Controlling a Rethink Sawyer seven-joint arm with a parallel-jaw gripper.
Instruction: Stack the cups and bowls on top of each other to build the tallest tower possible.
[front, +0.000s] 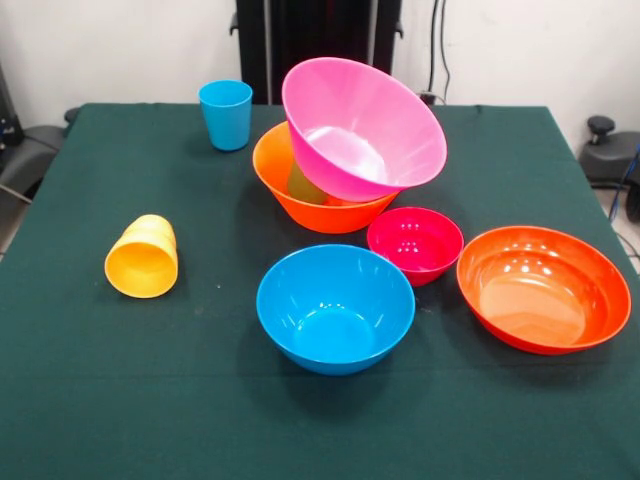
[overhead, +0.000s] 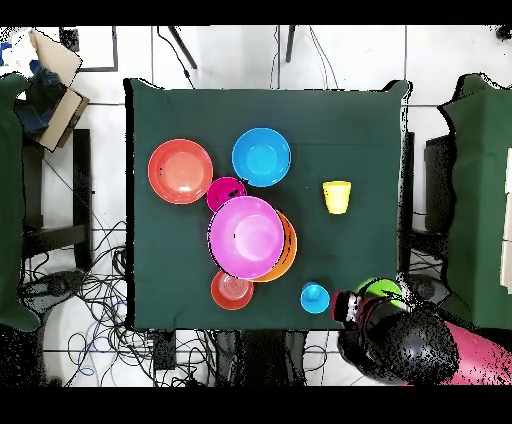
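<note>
From the front, a green table (front: 90, 400) holds a big pink bowl (front: 365, 130) tilted inside a big orange bowl (front: 320, 195), with something yellowish-green under it. A small magenta bowl (front: 415, 243), a blue bowl (front: 335, 308) and a wide red-orange bowl (front: 543, 288) sit empty. A blue cup (front: 226, 114) stands upright; a yellow cup (front: 143, 257) lies on its side.

From overhead, a small orange-red bowl (overhead: 232, 289) touches the pile. The gripper can be made out at the lower right, closed on something green.

No readable text, label, brand, number or sign shows in either view.
</note>
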